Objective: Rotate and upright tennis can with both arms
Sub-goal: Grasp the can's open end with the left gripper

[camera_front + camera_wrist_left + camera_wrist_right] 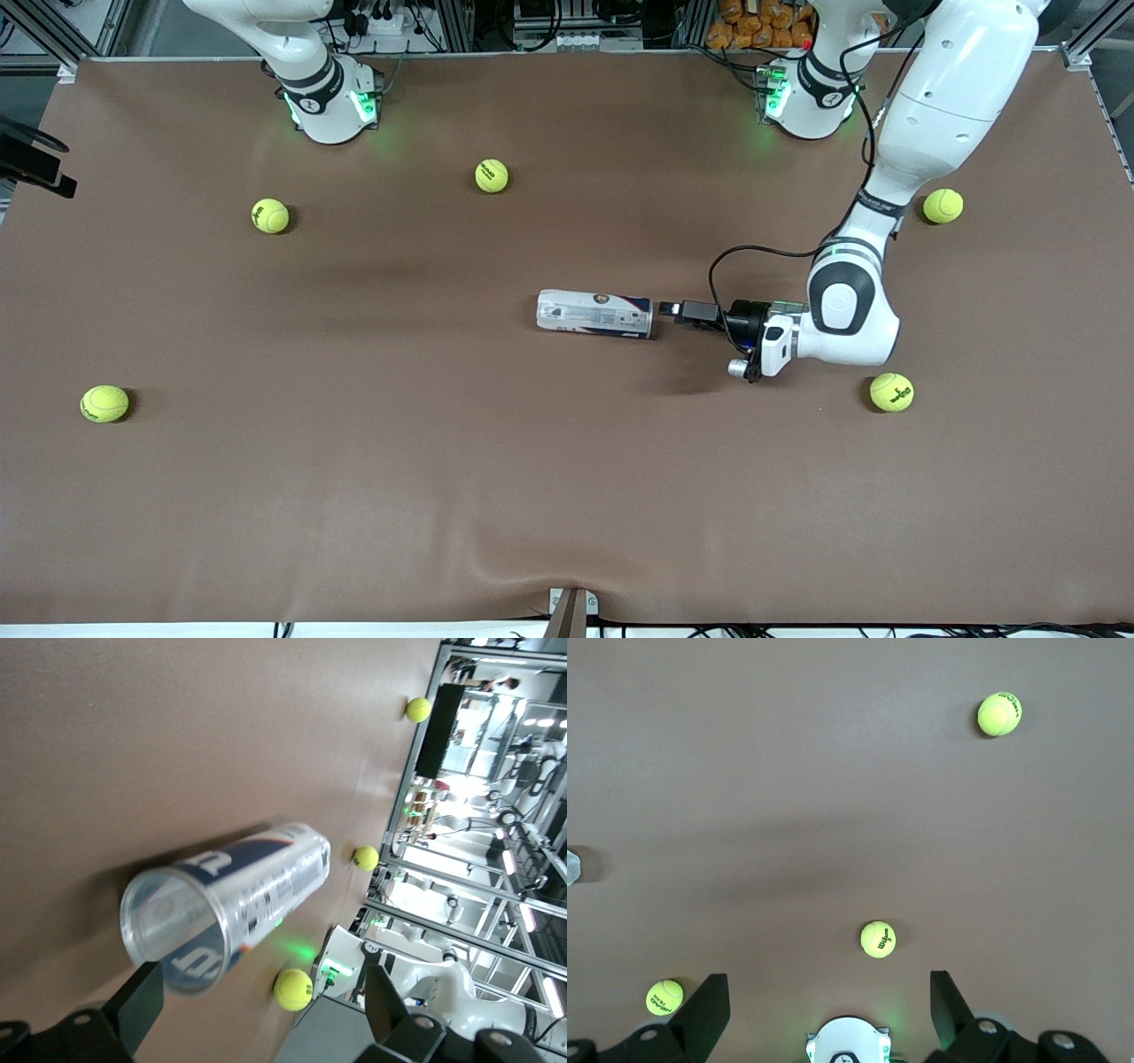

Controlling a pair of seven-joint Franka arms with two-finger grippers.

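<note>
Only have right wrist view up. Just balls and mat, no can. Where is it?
Observer: The tennis can lies on its side mid-table, open end toward the left arm's end of the table.
Operator: Left arm on it? Here the right gripper just hangs open above its own base.
Observer: Not gripping. The left gripper is low at the can's open end, jaws open. I cannot tell if it touches the rim.
Operator: Balls inside?
Observer: The left wrist view looks straight into the mouth, and the can looks empty.
</note>
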